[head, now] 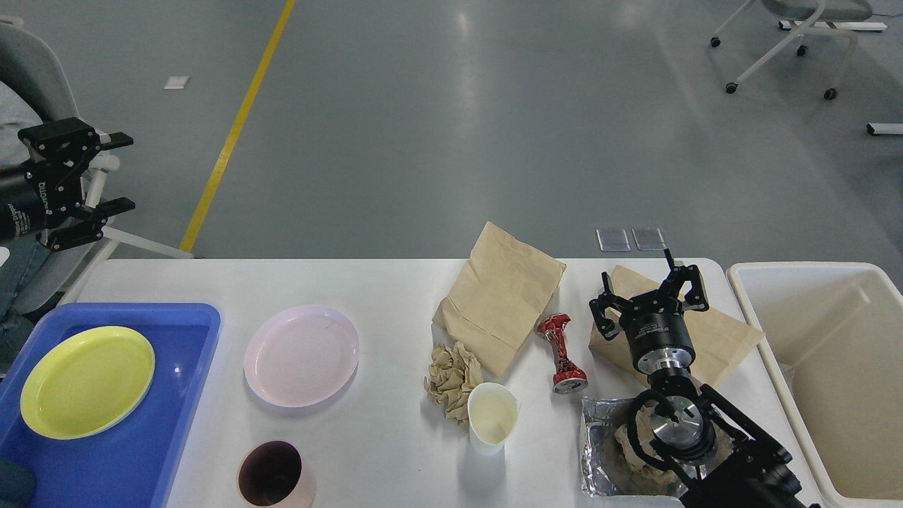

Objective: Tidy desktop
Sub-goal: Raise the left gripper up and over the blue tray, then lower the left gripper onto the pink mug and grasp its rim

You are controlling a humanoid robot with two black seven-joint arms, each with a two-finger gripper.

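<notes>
White and smooth, the counter point(395, 282) spans most of the lower view, its far edge meeting the grey floor. At its left end sits a blue tray point(141, 451) holding a yellow plate point(87, 381); a pink plate point(301, 355) lies just beside the tray, with a dark-lined cup point(271, 474) near the front edge. Toward the middle rest a brown paper bag point(499, 296), a crumpled tan paper wad point(451, 379) touching a white cup point(492, 418), and a crushed red can point(561, 353) lying on its side. A 2nd paper bag point(726, 335) lies under the right tool point(649, 295), whose fingers are spread apart with nothing between them. A foil wrapper point(608, 451) lies beneath that arm. A cream bin point(818, 367) stands at the right end. The left tool point(116, 173) hovers off the counter's left side, fingers spread wide, holding nothing.
</notes>
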